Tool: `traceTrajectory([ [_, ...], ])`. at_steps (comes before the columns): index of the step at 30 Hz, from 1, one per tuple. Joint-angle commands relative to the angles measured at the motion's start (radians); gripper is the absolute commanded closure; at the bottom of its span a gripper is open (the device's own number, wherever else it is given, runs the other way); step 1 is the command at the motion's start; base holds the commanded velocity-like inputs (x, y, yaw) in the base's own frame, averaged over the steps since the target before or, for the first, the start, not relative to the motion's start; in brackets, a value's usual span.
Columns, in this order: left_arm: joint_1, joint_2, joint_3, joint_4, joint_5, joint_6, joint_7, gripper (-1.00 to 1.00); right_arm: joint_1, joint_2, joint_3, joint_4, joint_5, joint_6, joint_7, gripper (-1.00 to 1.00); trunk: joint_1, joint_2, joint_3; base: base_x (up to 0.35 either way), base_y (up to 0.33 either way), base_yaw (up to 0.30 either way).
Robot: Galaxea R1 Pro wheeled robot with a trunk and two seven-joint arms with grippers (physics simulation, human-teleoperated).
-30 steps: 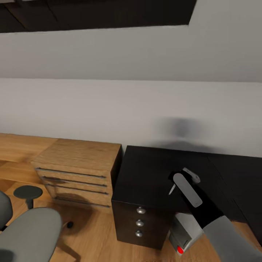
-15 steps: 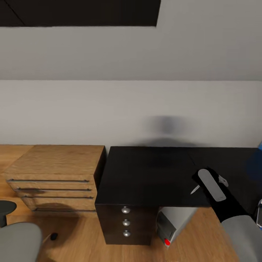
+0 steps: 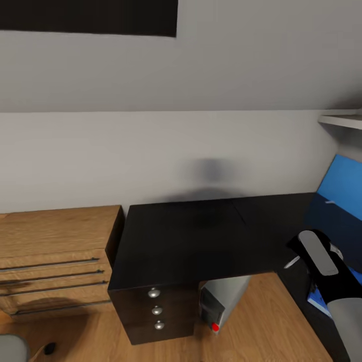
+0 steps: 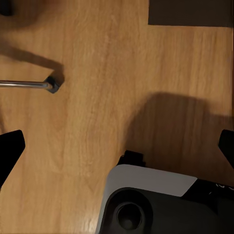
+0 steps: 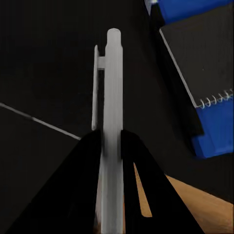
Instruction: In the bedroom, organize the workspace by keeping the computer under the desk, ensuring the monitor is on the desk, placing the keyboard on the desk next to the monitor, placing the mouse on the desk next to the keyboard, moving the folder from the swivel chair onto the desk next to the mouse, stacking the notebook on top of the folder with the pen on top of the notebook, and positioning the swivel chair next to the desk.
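The glossy black desk (image 3: 201, 236) runs across the middle, with its knobbed drawers (image 3: 153, 307) below. Beneath the top stands the grey computer (image 3: 221, 296). My right gripper (image 3: 306, 251) hovers over the desk's right part, shut on the white pen (image 3: 291, 262). In the right wrist view the pen (image 5: 113, 73) sticks out from between the black fingers (image 5: 90, 170). Beyond it lies the blue folder (image 5: 214, 131) with the dark spiral-bound notebook (image 5: 204, 63) on top. The folder (image 3: 344, 188) also sits at the head view's right edge. My left gripper (image 4: 117, 148) is open above the wooden floor, near the swivel chair's chrome leg (image 4: 24, 85).
A low light-wood chest of drawers (image 3: 50, 241) stands against the desk's left end. A white shelf (image 3: 342, 119) juts from the wall at the upper right. The chair's grey seat edge (image 3: 7, 347) and a caster (image 3: 49, 348) show at the bottom left. My base (image 4: 161, 200) is under the left gripper.
The head camera has swung right: the chest and chair have slid off to the left and the blue folder has come into view. My right gripper still holds the pen over the desk.
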Motion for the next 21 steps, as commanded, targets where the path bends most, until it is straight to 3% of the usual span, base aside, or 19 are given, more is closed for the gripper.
traceTrajectory([
  [1,-0.001,0.002,-0.008,-0.002,0.008,-0.001,0.009,-1.0,-0.001,-0.001,-0.013,-0.001,-0.005,0.011,-0.006,1.0,0.0,-0.001,-0.001,0.0,0.0,-0.297],
  [4,-0.001,0.001,-0.008,-0.002,0.008,-0.001,0.009,-1.0,-0.001,-0.001,-0.033,-0.001,-0.004,0.016,-0.005,1.0,0.0,-0.001,-0.001,0.0,0.0,-0.297],
  [18,-0.001,0.002,-0.008,-0.001,0.008,-0.001,0.009,-1.0,-0.001,0.0,-0.039,0.015,-0.002,0.018,-0.004,1.0,0.0,-0.001,-0.006,0.0,0.0,-0.278],
  [21,-0.001,0.002,-0.008,-0.001,0.008,-0.001,0.009,-1.0,-0.001,0.0,-0.035,0.064,0.006,0.016,0.052,1.0,0.0,-0.001,-0.008,0.0,0.0,-0.123],
])
